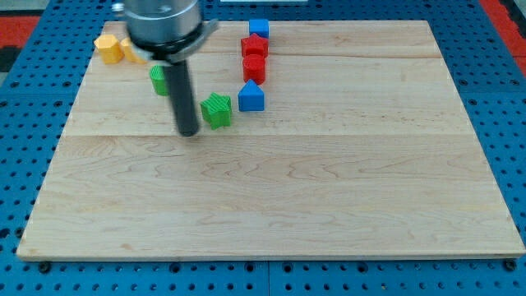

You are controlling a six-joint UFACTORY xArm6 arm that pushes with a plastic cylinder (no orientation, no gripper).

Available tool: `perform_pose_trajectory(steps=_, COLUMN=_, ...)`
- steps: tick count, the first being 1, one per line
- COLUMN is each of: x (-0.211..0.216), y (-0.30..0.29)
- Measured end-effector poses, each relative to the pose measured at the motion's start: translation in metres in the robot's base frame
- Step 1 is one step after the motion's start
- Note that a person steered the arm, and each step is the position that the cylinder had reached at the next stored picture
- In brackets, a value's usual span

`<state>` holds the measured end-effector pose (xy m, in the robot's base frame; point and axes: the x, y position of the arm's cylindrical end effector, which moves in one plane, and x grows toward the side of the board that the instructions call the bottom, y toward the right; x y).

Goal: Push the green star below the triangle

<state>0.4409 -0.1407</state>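
Note:
The green star (217, 110) lies on the wooden board, just to the lower left of the blue triangle (251, 96) and nearly touching it. My tip (189, 132) rests on the board just left of the green star, a small gap apart from it. The dark rod rises from there toward the view's top and hides part of another green block (158, 79).
Two red blocks (254, 47) (253, 68) stand in a column above the blue triangle, with a blue cube (259, 29) at the top. Two yellow blocks (108, 48) (131, 51) sit at the board's top left corner. The board (329, 181) lies on a blue pegboard.

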Motion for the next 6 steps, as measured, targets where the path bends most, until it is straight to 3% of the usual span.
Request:
perform_pose_trajectory(steps=1, x=-0.025, y=-0.030)
perform_pose_trajectory(steps=2, x=-0.067, y=-0.006)
perform_pose_trajectory(steps=3, x=-0.063, y=0.043)
perform_pose_trajectory(steps=5, x=-0.013, y=0.080)
perform_pose_trajectory(steps=6, x=0.033, y=0.015)
